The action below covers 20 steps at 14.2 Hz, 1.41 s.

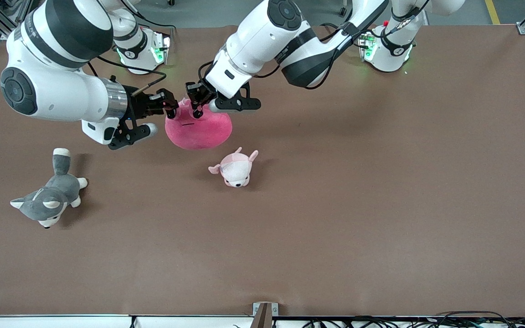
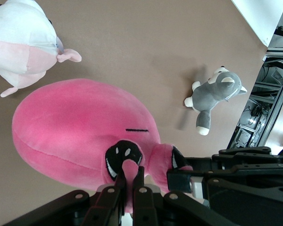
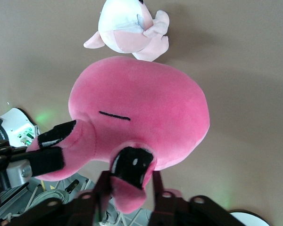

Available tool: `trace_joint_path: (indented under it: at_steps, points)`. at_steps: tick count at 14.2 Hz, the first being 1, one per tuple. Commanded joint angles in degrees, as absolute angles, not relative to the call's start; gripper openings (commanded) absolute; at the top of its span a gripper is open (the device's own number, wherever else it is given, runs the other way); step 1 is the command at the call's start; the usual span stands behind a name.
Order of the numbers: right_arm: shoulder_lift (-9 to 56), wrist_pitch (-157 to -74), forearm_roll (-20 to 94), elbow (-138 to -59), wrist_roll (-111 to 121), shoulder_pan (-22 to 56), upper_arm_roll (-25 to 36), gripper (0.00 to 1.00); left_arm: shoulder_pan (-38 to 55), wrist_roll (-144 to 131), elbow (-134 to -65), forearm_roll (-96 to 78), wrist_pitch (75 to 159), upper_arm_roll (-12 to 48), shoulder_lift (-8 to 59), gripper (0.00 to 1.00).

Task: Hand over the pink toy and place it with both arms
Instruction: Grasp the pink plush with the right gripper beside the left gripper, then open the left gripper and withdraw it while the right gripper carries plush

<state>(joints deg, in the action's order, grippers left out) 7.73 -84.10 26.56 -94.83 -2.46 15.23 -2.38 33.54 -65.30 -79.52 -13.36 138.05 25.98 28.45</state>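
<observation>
The pink toy (image 1: 198,132) hangs by an ear nub over the table's middle, toward the robots' bases. It also shows in the left wrist view (image 2: 75,127) and in the right wrist view (image 3: 141,108). My left gripper (image 1: 196,110) (image 2: 130,176) is shut on one ear nub beside a black eye and carries the toy. My right gripper (image 1: 171,105) (image 3: 129,181) is at the other ear nub. Its jaws are open around the nub, with a gap at one finger.
A smaller pale pink-and-white plush (image 1: 236,168) lies on the brown table (image 1: 381,205) just nearer the front camera than the pink toy. A grey-and-white husky plush (image 1: 50,198) lies toward the right arm's end, nearer the front camera.
</observation>
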Motion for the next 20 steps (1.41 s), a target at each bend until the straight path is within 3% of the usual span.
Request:
trace_joint_path:
  at_steps: [1, 5, 6, 7, 8, 9, 14, 18, 20]
  points:
    - [7.8, -83.8, 26.4, -95.0, -2.1, 15.3, -2.5, 0.04, 33.7, -65.8, -79.0, -12.8, 137.6, 25.8, 28.0, 0.00]
    - [7.8, -83.7, 26.5, -94.7, -1.9, 15.3, -2.5, 0.00, 33.8, -65.8, -79.0, -12.8, 137.6, 25.8, 28.0, 0.02]
    - [7.8, -83.7, 26.5, -94.7, -2.0, 15.3, -2.5, 0.00, 33.8, -65.6, -79.0, -12.7, 137.6, 25.8, 28.0, 0.08]
    - [7.8, -83.7, 26.5, -94.7, -1.9, 15.3, -2.5, 0.00, 33.7, -65.3, -78.9, -12.7, 137.6, 25.8, 28.0, 0.33]
    - [7.8, -83.7, 26.5, -94.7, -1.9, 15.3, -2.5, 0.00, 33.8, -65.3, -78.9, -12.0, 137.6, 25.6, 28.0, 0.73]
    - [7.8, -83.7, 26.5, -94.7, -1.9, 15.3, -2.4, 0.00, 34.1, -65.4, -79.0, -9.5, 137.6, 25.7, 27.4, 1.00]
    - [7.8, -83.7, 25.8, -93.3, -1.7, 14.0, -1.8, 0.00, 32.9, -65.4, -79.1, -6.2, 134.9, 25.7, 25.0, 1.00]
    - [8.3, -83.6, 24.9, -93.7, 6.5, 5.7, -1.8, 0.00, 28.0, -65.3, -79.2, -2.6, 126.0, 25.7, 19.7, 1.00]
    - [12.0, -84.4, 23.7, -93.3, 10.4, 1.2, -1.8, 0.00, 25.1, -65.1, -79.4, -0.6, 119.9, 25.8, 16.1, 1.00]
